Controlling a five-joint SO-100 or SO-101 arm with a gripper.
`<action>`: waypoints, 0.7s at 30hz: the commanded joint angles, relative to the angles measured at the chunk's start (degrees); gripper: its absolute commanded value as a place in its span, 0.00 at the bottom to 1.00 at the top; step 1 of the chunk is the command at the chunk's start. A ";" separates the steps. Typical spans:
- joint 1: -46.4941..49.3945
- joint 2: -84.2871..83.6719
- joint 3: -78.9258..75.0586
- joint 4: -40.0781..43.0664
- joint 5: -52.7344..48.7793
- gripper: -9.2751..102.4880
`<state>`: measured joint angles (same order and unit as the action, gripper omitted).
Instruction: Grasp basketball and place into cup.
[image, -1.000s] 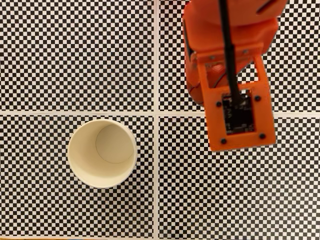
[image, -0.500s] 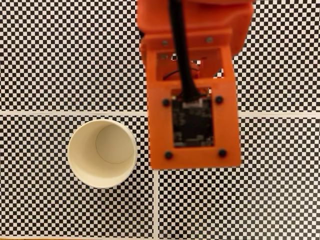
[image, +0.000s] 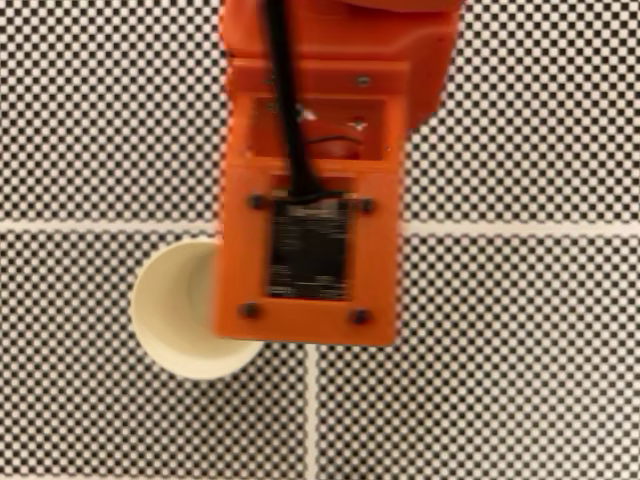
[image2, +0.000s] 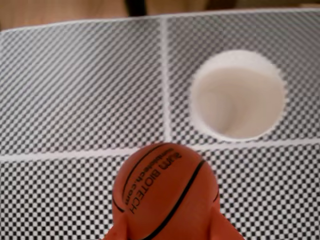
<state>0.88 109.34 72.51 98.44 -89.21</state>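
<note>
Riding in the gripper (image2: 167, 235), the basketball (image2: 165, 197) sits at the bottom centre of the wrist view, orange fingertips (image2: 120, 234) clasping its lower sides (black print and seam lines readable). Paper cup (image2: 237, 95) stands upper right of it there, apart from the ball, mouth open and pale inside. Fixed view: the orange arm (image: 310, 180) hangs over the checkered mat (image: 100, 100), covering the right part of the cup's (image: 170, 310) rim.
</note>
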 joint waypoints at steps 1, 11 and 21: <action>1.58 0.44 -2.46 -0.18 -0.97 0.15; 4.31 -0.44 -3.43 -3.34 -3.34 0.15; 4.39 -6.06 -4.13 -9.67 -2.90 0.16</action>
<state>4.92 103.54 71.10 90.62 -92.20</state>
